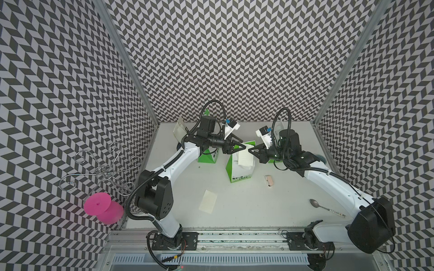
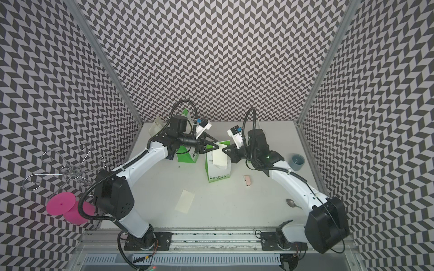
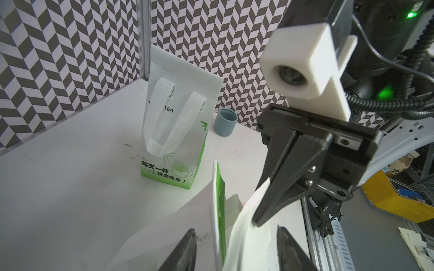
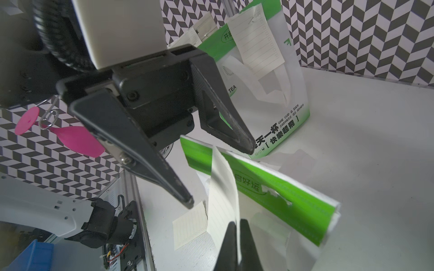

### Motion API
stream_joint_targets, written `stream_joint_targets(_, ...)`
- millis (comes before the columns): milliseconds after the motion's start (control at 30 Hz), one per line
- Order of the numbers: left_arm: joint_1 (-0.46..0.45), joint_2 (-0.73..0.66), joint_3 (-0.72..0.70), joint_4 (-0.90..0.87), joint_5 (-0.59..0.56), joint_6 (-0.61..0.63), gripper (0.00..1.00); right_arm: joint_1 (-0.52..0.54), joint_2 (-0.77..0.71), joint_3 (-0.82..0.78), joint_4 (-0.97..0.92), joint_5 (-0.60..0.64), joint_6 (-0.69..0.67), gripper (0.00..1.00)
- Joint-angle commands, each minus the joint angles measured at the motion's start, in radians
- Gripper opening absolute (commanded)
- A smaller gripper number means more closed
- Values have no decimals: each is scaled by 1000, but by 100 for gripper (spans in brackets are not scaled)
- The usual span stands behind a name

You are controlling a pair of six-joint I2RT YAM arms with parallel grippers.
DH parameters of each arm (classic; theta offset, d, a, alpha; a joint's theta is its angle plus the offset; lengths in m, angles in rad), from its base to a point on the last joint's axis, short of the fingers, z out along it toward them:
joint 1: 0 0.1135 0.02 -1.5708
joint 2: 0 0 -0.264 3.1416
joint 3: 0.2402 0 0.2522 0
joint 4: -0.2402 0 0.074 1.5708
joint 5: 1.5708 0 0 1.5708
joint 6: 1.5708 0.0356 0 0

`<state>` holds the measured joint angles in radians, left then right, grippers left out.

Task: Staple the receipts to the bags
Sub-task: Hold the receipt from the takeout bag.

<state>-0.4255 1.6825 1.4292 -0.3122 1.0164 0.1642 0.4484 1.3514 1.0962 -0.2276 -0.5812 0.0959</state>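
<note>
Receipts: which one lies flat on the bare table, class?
The loose receipt, alone and touching no bag; the held receipt is pinched by the right hand at the middle bag.

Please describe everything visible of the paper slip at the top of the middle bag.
The thin, cream, faintly lined rectangular paper slip bends over the green top edge of the standing green-and-white paper bag. The right gripper is shut on one end. The left gripper, jaws open, straddles it at the bag's edge; contact unclear.
</note>
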Motion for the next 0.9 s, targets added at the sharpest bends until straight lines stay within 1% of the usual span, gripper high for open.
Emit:
stream_joint_targets(0,-8,-26,37,-18,-15,29,54,-2,13,39,0,27,-33,0)
stream_joint_targets(67,-13,-22,44,-29,-22,36,51,-3,18,45,-8,31,-41,0)
stream_joint_targets(267,-19,-15,54,-43,-44,44,49,-1,22,55,-21,43,-55,0)
stream_joint_targets(367,-21,-10,60,-52,-59,49,48,0,22,57,-25,50,-61,0)
stream_joint_targets(467,-21,-8,63,-56,-71,49,51,7,27,60,-29,56,-66,0)
stream_joint_targets(567,-21,-4,67,-64,-81,51,51,13,30,62,-32,67,-71,0)
stream_joint_targets(733,-21,9,83,-88,-87,58,48,24,33,75,-42,88,-82,0)
stream_joint_targets(867,-22,23,96,-101,-93,54,48,40,36,86,-55,113,-96,0)
